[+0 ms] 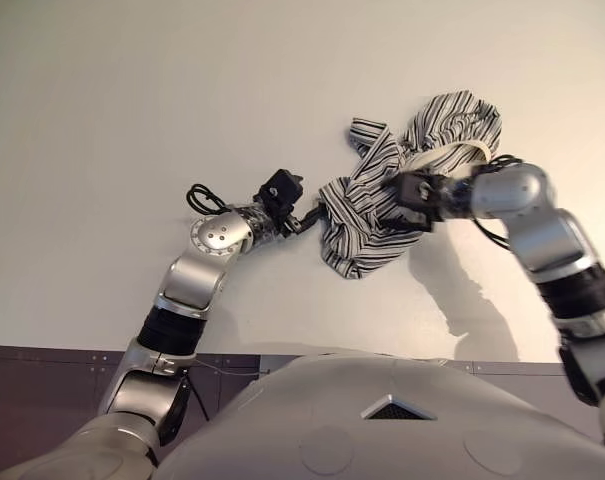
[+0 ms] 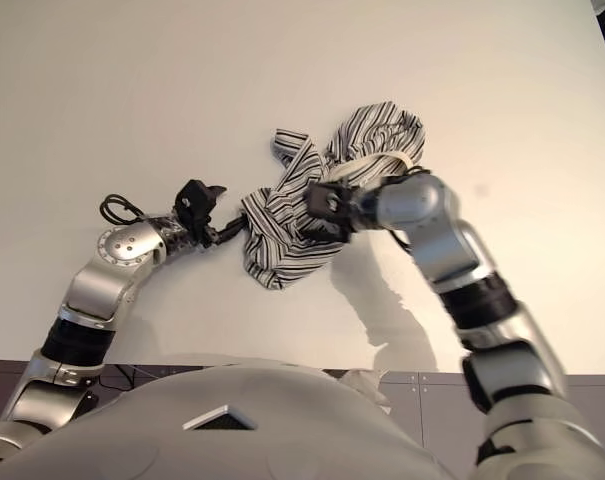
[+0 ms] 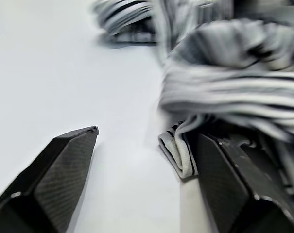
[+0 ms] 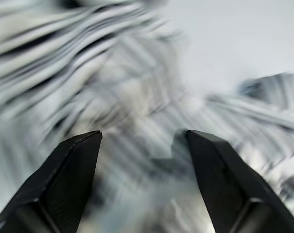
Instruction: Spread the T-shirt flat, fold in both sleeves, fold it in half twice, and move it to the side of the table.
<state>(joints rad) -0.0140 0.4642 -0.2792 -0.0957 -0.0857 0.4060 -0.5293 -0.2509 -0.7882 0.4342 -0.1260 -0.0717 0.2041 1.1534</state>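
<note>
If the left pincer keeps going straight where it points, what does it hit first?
The left pincer would most likely meet the crumpled black-and-white striped T-shirt first; its hem lies right ahead, nearly touching.

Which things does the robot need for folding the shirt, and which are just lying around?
For the job:
- T-shirt, striped, crumpled in a heap
- left gripper, open at the shirt's edge
- right gripper, open over the heap

Just there:
- white table, which the shirt lies on
</note>
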